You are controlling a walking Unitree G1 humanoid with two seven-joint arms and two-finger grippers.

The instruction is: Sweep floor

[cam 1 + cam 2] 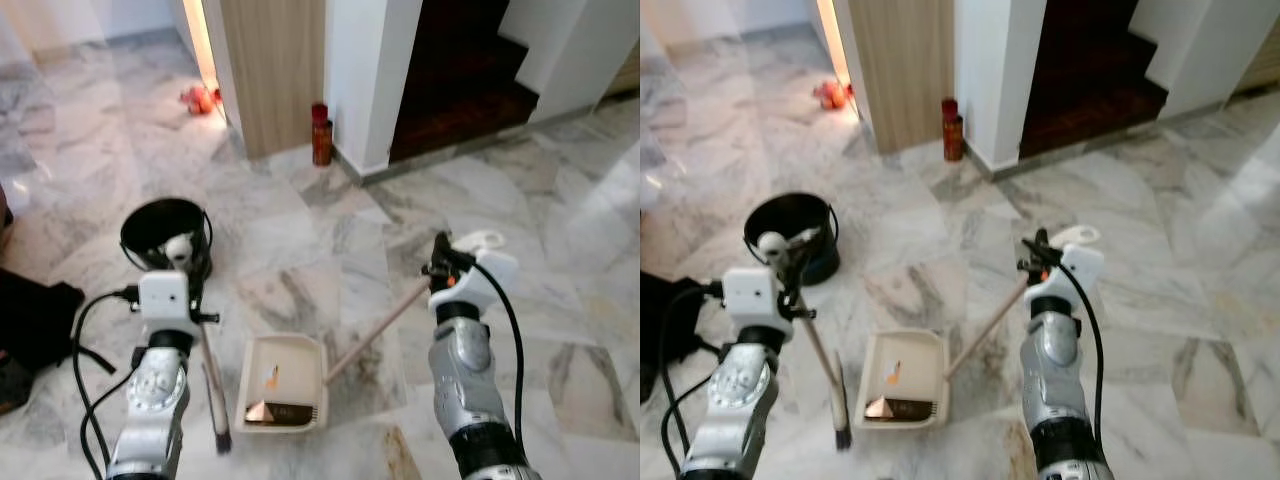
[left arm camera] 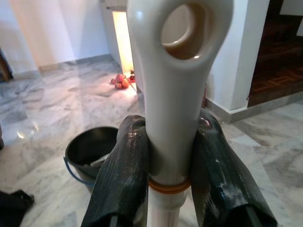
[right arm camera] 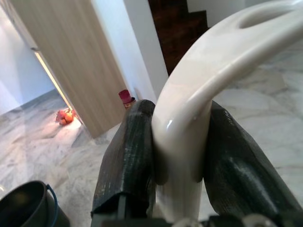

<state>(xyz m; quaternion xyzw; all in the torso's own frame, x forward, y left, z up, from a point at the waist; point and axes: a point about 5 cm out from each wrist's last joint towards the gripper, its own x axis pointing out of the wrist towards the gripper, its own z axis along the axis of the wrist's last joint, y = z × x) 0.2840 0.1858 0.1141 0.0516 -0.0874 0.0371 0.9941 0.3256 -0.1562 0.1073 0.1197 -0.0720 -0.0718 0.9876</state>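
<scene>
L gripper [image 2: 165, 156] clenched on cream broom handle [image 2: 173, 94], fingers [image 2: 120, 175] either side of shaft; brush end [image 1: 841, 425] on marble floor [image 1: 330, 220], just left of cream dustpan [image 1: 283, 380]. R gripper [image 3: 177, 156] grasps dustpan's long handle [image 1: 375, 335]. Black bucket [image 1: 165, 235] stands behind broom, near L arm

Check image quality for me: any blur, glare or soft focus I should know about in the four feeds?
Left eye view: slightly soft overall, bright light spilling from the doorway, dustpan readable. Right eye view: similar softness, dark stairwell underexposed. Left wrist view: broom handle close, fairly sharp, glossy highlights. Right wrist view: dustpan handle near the lens, slightly soft, background blurred.
</scene>
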